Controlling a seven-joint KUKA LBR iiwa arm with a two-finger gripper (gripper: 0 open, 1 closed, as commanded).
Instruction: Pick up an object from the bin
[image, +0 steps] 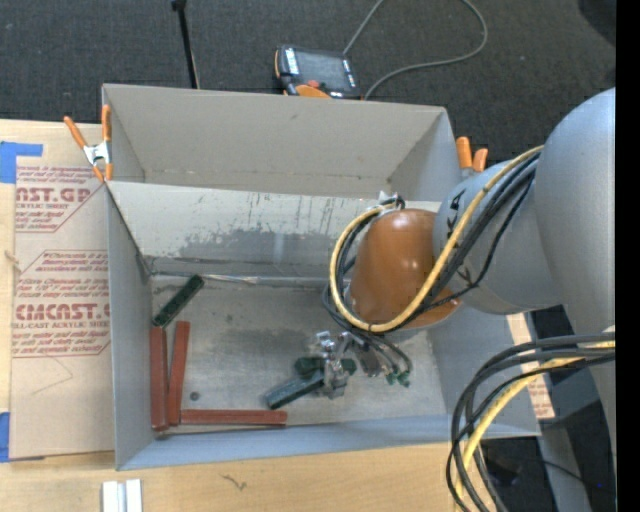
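The end effector (335, 368) is low in the bin (270, 160), near the floor in its front right part, at the right-hand end of a dark green bar (293, 392) that lies flat and slants toward the front wall. Whether it is spread or pressed together cannot be told, because the metal parts there blend with the bar's end, so it is also unclear whether the bar is gripped. The likeliest failure, in my judgement, is a hold at the very tip. A long bar taken by one end would tend to swing or droop on lifting and could slip out. A closing that lands off-centre could simply push the bar along the smooth floor. The front wall is close, so a tilted lift might knock the bar's far end against it. Three red sticks (228, 418) lie along the left and front edges, and another dark green piece (177, 300) lies at the back left. All but the front red stick are well apart from the bar and unlikely to interfere.
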